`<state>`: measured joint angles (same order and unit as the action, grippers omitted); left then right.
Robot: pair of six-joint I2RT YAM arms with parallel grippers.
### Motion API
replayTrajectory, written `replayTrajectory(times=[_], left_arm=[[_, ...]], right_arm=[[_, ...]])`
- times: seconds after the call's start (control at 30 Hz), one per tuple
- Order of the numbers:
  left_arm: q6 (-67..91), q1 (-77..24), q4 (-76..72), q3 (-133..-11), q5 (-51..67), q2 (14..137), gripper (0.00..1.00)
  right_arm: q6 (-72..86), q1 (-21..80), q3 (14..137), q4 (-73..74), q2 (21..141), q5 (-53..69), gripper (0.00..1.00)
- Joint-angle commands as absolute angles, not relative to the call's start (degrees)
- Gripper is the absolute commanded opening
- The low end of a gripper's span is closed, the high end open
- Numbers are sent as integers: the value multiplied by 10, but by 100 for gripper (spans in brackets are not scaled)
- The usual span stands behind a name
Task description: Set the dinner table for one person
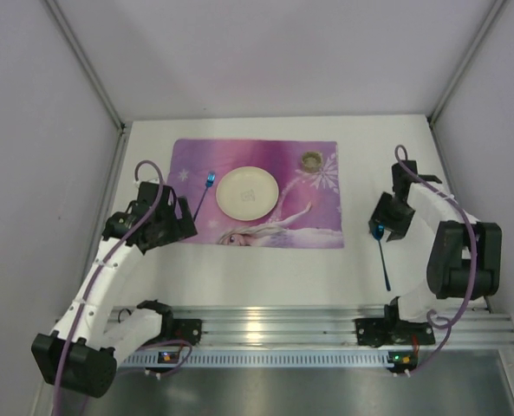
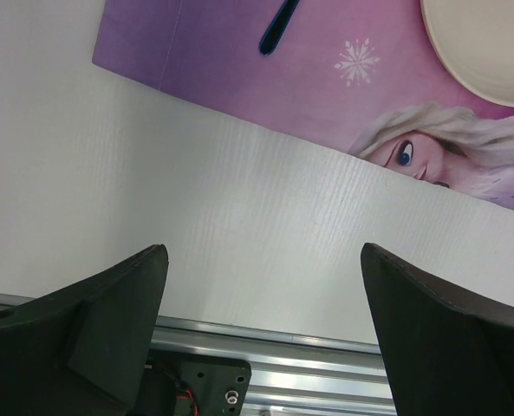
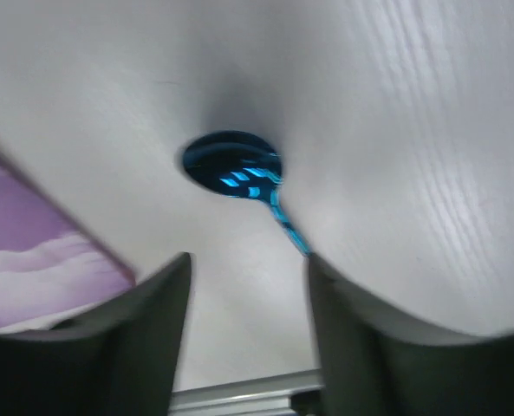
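Where the two arms reach up from the bottom of the top view, the white dinner table lies flat beneath both of them and fills the middle of the frame.

- Left gripper: fingers spread wide, holding nothing. It hangs over bare tabletop at the left of the frame, just off the lower left corner of the placemat.
- Right gripper: fingers apart, pinching nothing. It hangs over bare tabletop at the right of the frame, beside the mat's right edge.
- Blue spoon: lies flat on the table at the right gripper, with its handle running toward the bottom of the top view.
- Purple placemat: lies on the table, upper centre.
- Plate: on the mat, centre left.
- Blue utensil: on the mat, just left of the plate; its kind cannot be told.
- Small cup: on the mat, upper right.
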<state>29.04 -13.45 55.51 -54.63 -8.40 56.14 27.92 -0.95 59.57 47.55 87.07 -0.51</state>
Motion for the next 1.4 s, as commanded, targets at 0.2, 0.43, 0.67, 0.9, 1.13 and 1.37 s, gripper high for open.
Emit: replayTrajectory(times=[0.2, 0.43, 0.67, 0.9, 1.13, 1.37], left_arm=[[300, -136, 540, -546, -96, 542, 98], [302, -136, 537, -543, -101, 534, 98], [303, -136, 536, -542, -104, 533, 98], [303, -136, 536, -541, -104, 537, 98], [303, -136, 537, -542, -103, 541, 98], [303, -136, 537, -542, -103, 541, 98]], right_arm=[[230, -55, 562, 505, 902, -57, 33], [233, -55, 534, 472, 922, -45, 33], [233, -51, 512, 447, 918, -14, 33], [232, -41, 498, 423, 935, -11, 19], [220, 25, 571, 456, 976, -83, 0], [263, 174, 756, 566, 965, -113, 0]])
